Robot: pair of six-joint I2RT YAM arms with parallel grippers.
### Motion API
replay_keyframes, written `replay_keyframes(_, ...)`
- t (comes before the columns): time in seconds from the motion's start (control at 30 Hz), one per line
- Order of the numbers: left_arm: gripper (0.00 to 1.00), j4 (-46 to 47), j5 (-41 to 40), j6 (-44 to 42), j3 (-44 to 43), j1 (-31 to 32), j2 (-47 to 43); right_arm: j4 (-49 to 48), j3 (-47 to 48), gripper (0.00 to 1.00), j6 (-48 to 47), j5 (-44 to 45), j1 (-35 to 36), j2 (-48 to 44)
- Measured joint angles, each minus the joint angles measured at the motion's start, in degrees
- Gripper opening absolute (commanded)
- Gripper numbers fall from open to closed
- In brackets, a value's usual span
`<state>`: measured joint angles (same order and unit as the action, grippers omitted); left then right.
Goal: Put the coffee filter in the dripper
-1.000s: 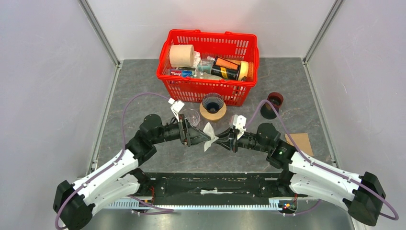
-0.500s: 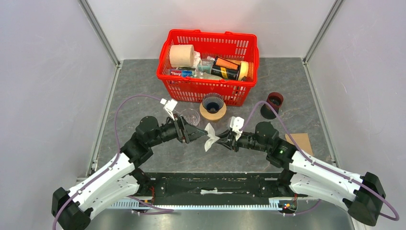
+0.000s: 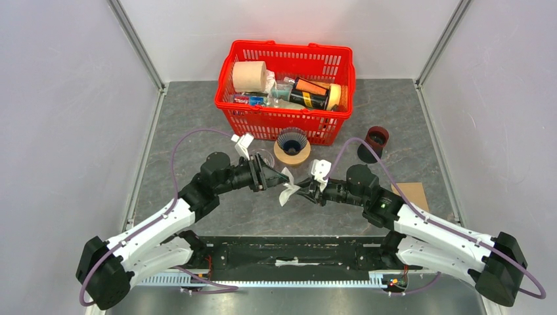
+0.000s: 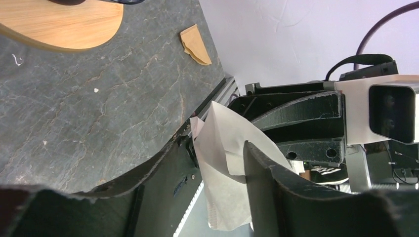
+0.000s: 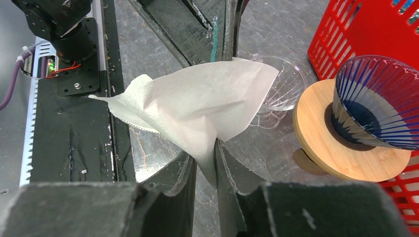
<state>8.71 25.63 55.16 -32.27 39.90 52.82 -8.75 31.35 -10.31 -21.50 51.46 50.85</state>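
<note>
The white paper coffee filter [image 3: 287, 187] hangs above the table between both grippers. My right gripper [image 3: 303, 191] is shut on its pointed end, seen in the right wrist view [image 5: 215, 150] with the filter [image 5: 197, 103] fanning out. My left gripper [image 3: 274, 178] is open at the filter's wide end. In the left wrist view [image 4: 217, 144] the filter [image 4: 222, 148] lies between the spread fingers, against the right finger [image 4: 259, 173]. The blue ribbed dripper [image 3: 292, 140] sits on a round wooden stand [image 3: 293, 154] just behind them, also in the right wrist view [image 5: 380, 108].
A red basket [image 3: 284, 125] with a paper roll and cans stands at the back. A clear glass vessel [image 3: 263, 159] sits left of the dripper, under the left gripper. A dark red cup [image 3: 374, 143] and a brown card [image 3: 410, 193] lie to the right.
My left gripper has moved slightly toward the back along the filter. The right gripper has held the filter in place.
</note>
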Motion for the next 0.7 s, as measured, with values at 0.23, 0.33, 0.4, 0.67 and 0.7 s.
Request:
replay_keyframes(0.23, 0.24, 3.4, 1.3, 2.4, 0.0, 0.0, 0.1, 0.0, 0.1, 0.25, -0.7, 0.8, 0.0, 0.4)
replay_keyframes(0.33, 0.16, 5.5, 2.4, 3.2, 0.0, 0.0, 0.9, -0.1, 0.3, 0.25, -0.9, 0.7, 0.0, 1.1)
replay_keyframes(0.4, 0.05, 6.6, 3.2, 3.8, 0.0, 0.0, 1.9, -0.2, 0.6, 0.25, -0.9, 0.6, 0.0, 1.4)
replay_keyframes(0.67, 0.02, 7.9, 4.5, 4.6, 0.0, 0.0, 3.1, 0.1, 0.6, 0.60, -0.9, 0.8, 0.0, 1.3)
replay_keyframes(0.7, 0.02, 7.9, 4.4, 4.6, 0.0, 0.0, 3.1, 0.4, 0.6, 0.71, -0.8, 1.1, 0.0, 1.0)
